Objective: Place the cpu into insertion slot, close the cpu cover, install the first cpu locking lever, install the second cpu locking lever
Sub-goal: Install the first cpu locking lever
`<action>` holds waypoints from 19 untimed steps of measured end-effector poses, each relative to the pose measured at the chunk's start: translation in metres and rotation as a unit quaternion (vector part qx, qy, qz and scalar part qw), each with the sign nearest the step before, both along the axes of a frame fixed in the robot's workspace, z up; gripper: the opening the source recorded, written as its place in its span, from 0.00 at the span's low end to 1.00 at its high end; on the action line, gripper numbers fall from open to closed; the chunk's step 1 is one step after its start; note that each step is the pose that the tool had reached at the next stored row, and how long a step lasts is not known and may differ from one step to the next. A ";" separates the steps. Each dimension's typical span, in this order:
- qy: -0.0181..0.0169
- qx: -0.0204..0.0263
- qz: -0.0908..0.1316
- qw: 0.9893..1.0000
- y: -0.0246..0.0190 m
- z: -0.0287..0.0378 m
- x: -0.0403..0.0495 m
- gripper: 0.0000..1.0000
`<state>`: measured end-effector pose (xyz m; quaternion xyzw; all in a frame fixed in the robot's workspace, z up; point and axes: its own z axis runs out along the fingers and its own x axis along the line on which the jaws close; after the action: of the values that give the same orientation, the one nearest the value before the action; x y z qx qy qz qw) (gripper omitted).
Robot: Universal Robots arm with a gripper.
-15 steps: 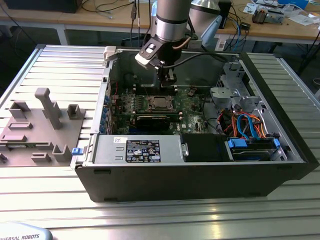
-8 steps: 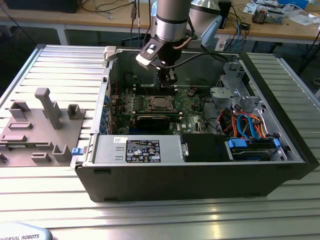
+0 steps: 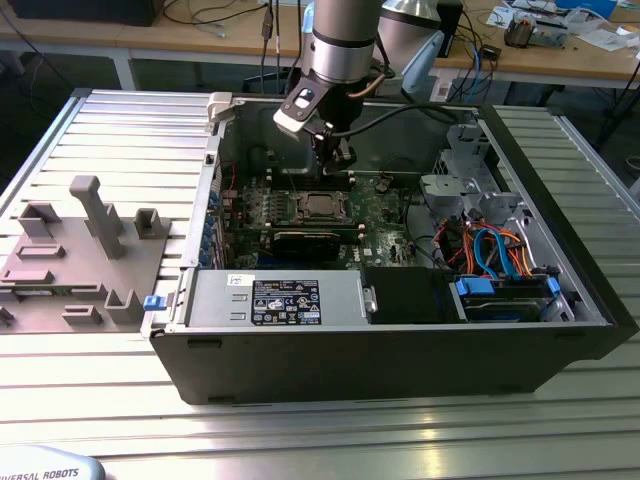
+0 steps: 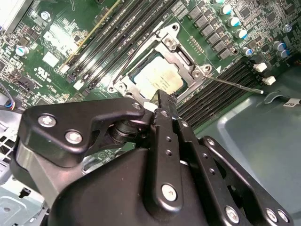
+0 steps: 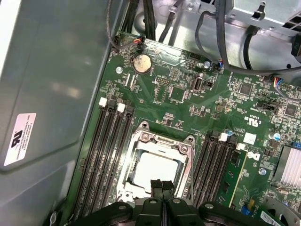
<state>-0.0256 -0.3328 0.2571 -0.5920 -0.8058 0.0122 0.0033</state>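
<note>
Ribbed metal bench (image 3: pixel 100 400): black gripper (image 5: pixel 160 184), pinched closed and empty; silvery-grey square cpu (image 5: pixel 153 169) lies beneath it. A downward slip would risk scratching it.

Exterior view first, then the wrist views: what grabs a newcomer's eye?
The open black computer case on the ribbed metal table, with the arm reaching down into it. In both wrist views the gripper, fingers together, hangs over the cpu, which sits on the green motherboard inside the silvery cpu cover.

Green motherboard (image 5: pixel 188 110), silvery-grey cpu (image 5: pixel 157 168), silvery cpu cover (image 5: pixel 161 142), black hand (image 5: pixel 162 185), black computer case (image 3: pixel 400 360), blue and orange cables (image 3: pixel 487 245).
</note>
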 end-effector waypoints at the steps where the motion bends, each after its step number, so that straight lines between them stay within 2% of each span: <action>1: 0.000 0.000 0.003 1.000 0.0000 0.0000 0.0000 0.11; 10: 0.000 0.000 0.028 1.000 0.0000 0.0000 0.0000 0.11; 19: 0.000 0.000 0.050 0.999 0.0000 0.0000 0.0000 0.11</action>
<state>-0.0256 -0.3328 0.2571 -0.5511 -0.8343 0.0124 0.0027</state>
